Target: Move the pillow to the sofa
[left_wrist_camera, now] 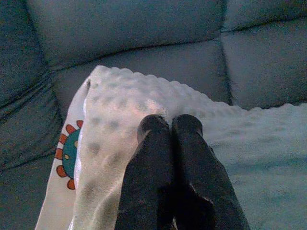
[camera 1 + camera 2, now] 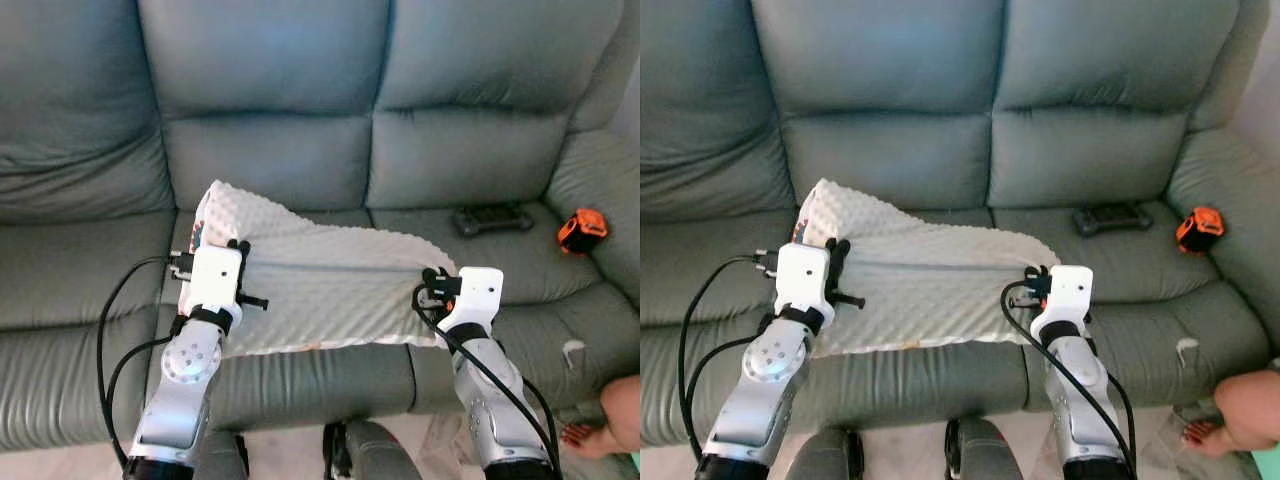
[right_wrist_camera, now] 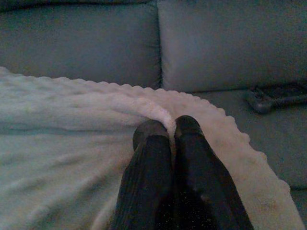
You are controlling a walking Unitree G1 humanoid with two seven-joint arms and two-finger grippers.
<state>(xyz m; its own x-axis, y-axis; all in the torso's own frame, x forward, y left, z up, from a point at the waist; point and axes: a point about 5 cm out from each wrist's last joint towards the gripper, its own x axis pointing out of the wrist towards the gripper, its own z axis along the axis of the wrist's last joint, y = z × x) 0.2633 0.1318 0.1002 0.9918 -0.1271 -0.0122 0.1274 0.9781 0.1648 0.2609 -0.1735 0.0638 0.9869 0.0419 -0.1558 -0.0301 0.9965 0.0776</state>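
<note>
You've got the pillow [image 2: 320, 290] held up over the sofa [image 2: 300, 170] seat, approx. centre cushion, front edge near the lip. Left gripper [image 1: 169, 125] is pinched tight on the bumpy fabric at its left end; right gripper [image 3: 168, 128] likewise clamps a fold at the right end. Two-point hold keeps the limp cover spread, imo. Placement isn't done yet; lowering and release are what's left. Remote [image 2: 492, 218] and orange tape measure [image 2: 582, 229] lie well apart, w/ no clash.

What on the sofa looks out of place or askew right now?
The pillow hangs slanted over the sofa seat, pinched by the left gripper and right gripper. A black controller-like device and an orange-and-black tape measure lie loose on the right cushion.
</note>
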